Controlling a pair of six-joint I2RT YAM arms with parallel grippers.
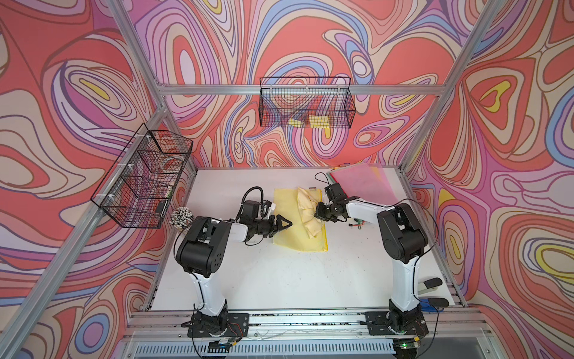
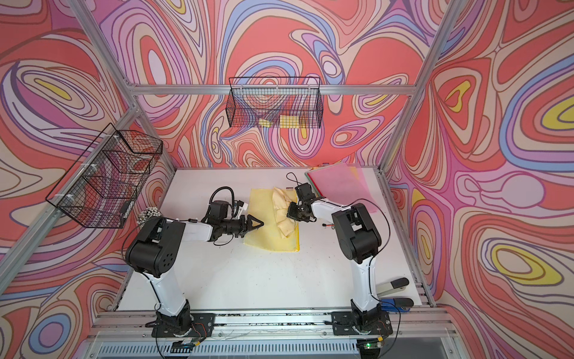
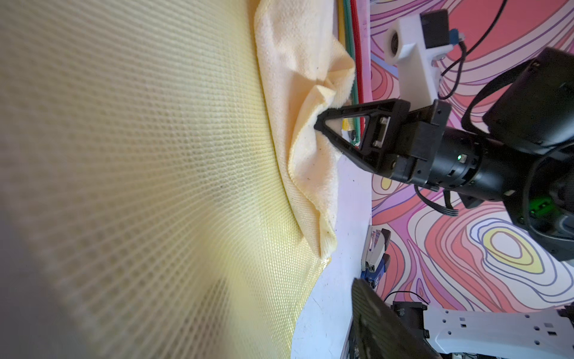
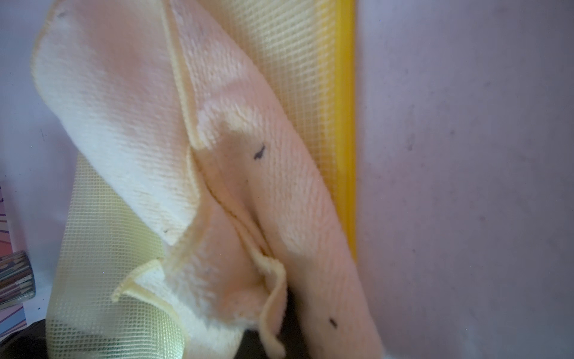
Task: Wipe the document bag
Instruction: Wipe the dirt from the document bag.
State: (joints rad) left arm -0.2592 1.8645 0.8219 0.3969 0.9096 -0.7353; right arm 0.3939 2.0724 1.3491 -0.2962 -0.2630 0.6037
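Note:
The document bag (image 1: 293,227), yellow mesh with a brighter yellow zip edge (image 4: 346,140), lies flat on the white table (image 1: 279,279) in both top views. A pale yellow cloth (image 1: 307,211) lies bunched along the bag's right half. My right gripper (image 1: 318,214) is shut on the cloth's middle fold (image 3: 310,136), low over the bag's zip side. My left gripper (image 1: 287,223) is over the bag's left edge and stands open. One of its fingers (image 3: 375,323) shows beside the mesh (image 3: 155,155); the other is hidden.
A stack of pink and other coloured document bags (image 1: 366,183) lies at the back right. Wire baskets hang on the back wall (image 1: 306,104) and the left frame (image 1: 146,177). Staplers (image 1: 431,284) sit at the front right, a bundle of sticks (image 1: 181,217) at the left.

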